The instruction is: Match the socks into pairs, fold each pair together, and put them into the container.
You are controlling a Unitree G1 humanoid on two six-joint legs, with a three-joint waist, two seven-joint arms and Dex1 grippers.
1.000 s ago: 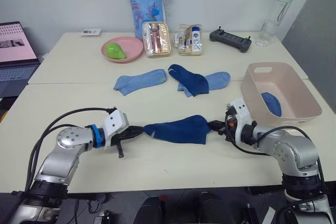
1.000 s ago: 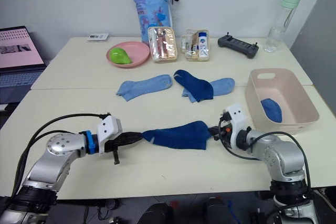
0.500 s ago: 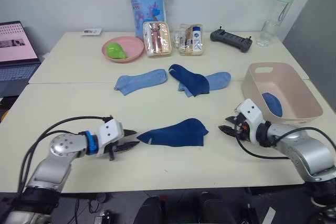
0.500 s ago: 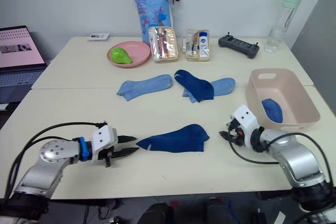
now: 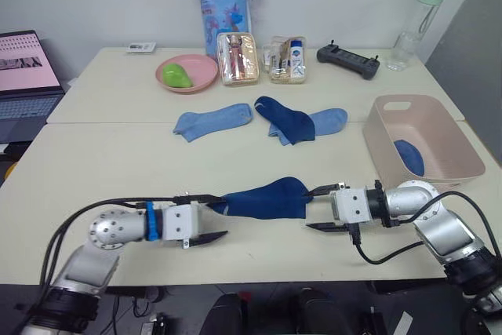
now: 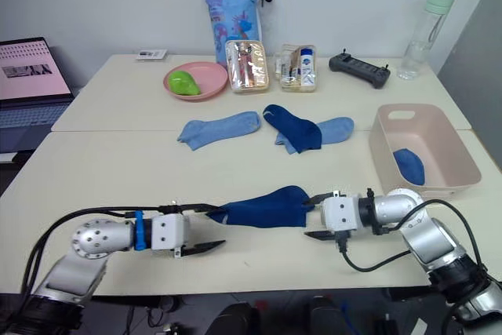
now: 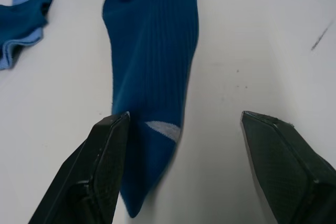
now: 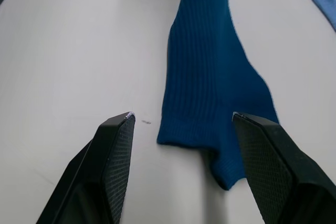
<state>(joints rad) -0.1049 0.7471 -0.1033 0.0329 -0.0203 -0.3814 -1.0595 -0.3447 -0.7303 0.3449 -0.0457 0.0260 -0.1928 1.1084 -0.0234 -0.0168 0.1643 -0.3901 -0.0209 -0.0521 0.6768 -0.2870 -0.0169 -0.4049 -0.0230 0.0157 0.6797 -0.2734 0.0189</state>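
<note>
A dark blue sock (image 5: 265,198) lies flat near the front of the surface (image 5: 118,154), stretched left to right between the two grippers. The left gripper (image 5: 210,216) sits at the sock's left tip with its fingers (image 7: 100,166) spread wide, one over the sock's end and one on the bare surface nearer the robot; it has hold of nothing. The right gripper (image 5: 318,208) sits at the sock's right end, its fingers (image 8: 110,166) likewise spread wide and empty, the sock's cuff edge lying between them in the wrist view.

Farther back, at the middle of the surface, a light blue sock (image 5: 212,121) lies alone to the left. Just right of it a second dark sock (image 5: 282,118) lies across another light sock (image 5: 325,121), overlapping it.

The pink bin (image 5: 459,164) stands at the right edge, near the right arm, with something blue (image 5: 409,156) in its bottom; what it is cannot be told.

Along the far side stand a pink plate (image 5: 187,73) holding a green thing (image 5: 176,76), two clear pouches (image 5: 238,59), a blue bag (image 5: 223,1), a black controller (image 5: 347,58) and a bottle (image 5: 413,15). A laptop (image 5: 23,68) is at far left.
</note>
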